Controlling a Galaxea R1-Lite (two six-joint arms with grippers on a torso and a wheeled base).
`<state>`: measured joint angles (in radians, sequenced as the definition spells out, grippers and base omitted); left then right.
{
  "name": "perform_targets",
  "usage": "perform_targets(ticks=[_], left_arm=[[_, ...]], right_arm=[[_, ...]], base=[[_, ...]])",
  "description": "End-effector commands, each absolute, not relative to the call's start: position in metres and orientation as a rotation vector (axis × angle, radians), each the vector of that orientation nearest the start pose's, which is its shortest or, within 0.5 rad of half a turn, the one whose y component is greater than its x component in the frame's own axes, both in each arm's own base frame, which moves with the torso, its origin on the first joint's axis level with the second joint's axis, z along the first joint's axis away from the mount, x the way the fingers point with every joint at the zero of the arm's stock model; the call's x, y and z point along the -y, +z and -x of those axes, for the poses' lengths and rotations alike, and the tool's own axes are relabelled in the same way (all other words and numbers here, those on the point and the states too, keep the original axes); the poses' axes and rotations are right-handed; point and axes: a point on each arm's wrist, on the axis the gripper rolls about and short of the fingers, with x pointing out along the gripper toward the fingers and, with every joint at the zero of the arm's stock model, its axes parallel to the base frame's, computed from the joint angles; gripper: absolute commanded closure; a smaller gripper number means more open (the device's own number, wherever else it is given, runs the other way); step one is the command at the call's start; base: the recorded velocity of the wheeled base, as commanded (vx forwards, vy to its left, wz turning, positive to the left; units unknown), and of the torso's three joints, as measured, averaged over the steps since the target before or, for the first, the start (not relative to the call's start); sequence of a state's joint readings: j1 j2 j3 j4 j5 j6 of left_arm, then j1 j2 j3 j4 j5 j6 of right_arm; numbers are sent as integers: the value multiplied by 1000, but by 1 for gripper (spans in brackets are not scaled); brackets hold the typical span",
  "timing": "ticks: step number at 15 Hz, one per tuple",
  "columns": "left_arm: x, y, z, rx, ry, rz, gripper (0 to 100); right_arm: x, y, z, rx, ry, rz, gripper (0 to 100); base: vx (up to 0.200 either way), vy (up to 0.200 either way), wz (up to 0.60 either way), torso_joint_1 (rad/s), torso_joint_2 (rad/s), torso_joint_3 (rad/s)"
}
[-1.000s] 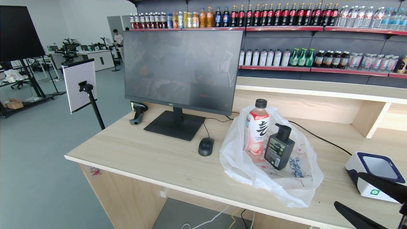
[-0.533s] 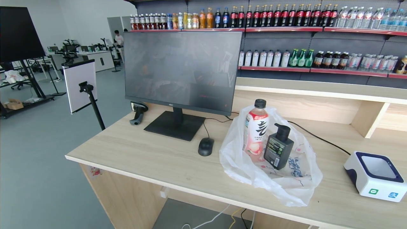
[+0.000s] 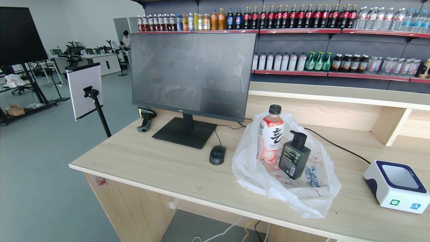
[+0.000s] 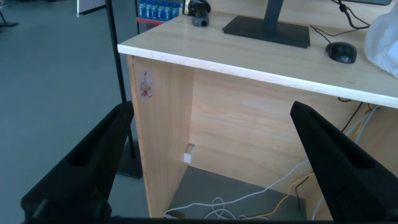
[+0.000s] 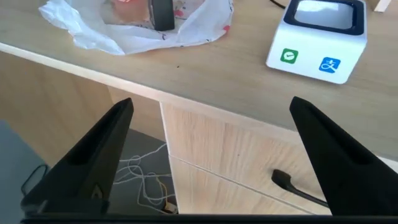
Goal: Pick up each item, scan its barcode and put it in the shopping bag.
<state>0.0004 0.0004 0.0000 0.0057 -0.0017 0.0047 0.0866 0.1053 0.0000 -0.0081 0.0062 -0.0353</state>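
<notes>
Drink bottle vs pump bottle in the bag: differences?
The drink bottle is taller than the pump bottle. The drink bottle is pink and white with a black screw cap; the pump bottle is dark with a pump head. The pump bottle stands nearer the robot than the drink bottle. Both stand upright in the shopping bag.

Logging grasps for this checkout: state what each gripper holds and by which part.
Nothing is held. The left gripper and right gripper are open and empty; the pink drink bottle and black pump bottle stand in the white plastic shopping bag.
</notes>
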Motion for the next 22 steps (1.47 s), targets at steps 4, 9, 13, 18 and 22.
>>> perform_targets(ticks=[4, 9, 13, 18, 22], left_arm=[[0, 75, 23, -8, -2, -5, 0], [0, 75, 23, -6, 0, -5, 0], [0, 75, 23, -6, -2, -5, 0], [0, 75, 23, -6, 0, -3, 0], [0, 75, 23, -6, -2, -3, 0]], right_arm=[[2, 77, 16, -89, 54, 50, 0], [0, 77, 16, -82, -72, 11, 0], [0, 75, 23, 0, -12, 18, 0], [0, 75, 23, 0, -12, 6, 0], [0, 75, 23, 0, -12, 3, 0]], base=[[0, 0, 0, 0, 0, 0], [0, 0, 0, 0, 0, 0], [0, 0, 0, 0, 0, 0], [-120, 0, 0, 1, 2, 0], [-50, 0, 0, 2, 1, 2]])
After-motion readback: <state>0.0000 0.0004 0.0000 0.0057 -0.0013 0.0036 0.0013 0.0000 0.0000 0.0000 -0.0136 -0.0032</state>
